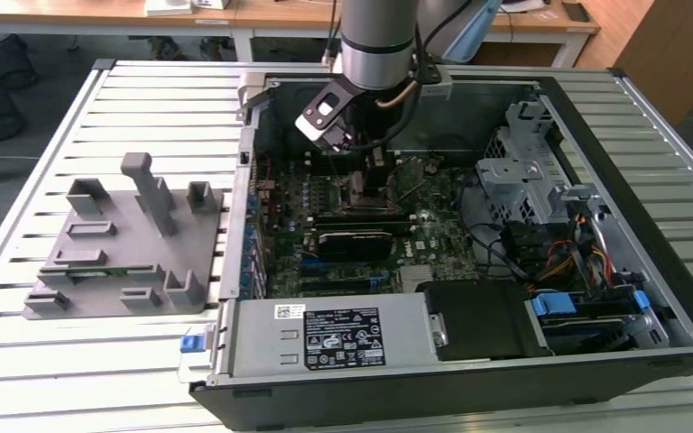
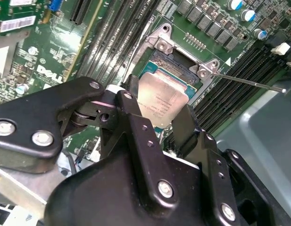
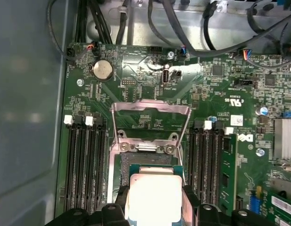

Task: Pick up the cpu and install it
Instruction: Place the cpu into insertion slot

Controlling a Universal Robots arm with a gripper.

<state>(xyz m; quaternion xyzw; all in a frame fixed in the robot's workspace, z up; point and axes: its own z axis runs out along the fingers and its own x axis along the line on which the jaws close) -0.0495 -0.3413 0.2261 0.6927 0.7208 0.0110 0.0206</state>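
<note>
The pincer [image 2: 157,113] pinches the cpu [image 2: 165,94] by two opposite edges, and the chip lies flat directly over the open socket [image 2: 179,61], its sides seemingly almost parallel to it.

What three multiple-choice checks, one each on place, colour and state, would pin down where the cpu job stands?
1. Where is the cpu? A on the table outside the case; B between the fingers at the socket; C on the drive cage.
2. The motherboard is: A blue; B green; C red.
3. The socket's load plate is: A swung open; B clamped shut; C missing.
Answers: B, the fingers grip its edges in the second wrist view; B, green in both wrist views; A, its frame stands raised in the first wrist view.
</note>
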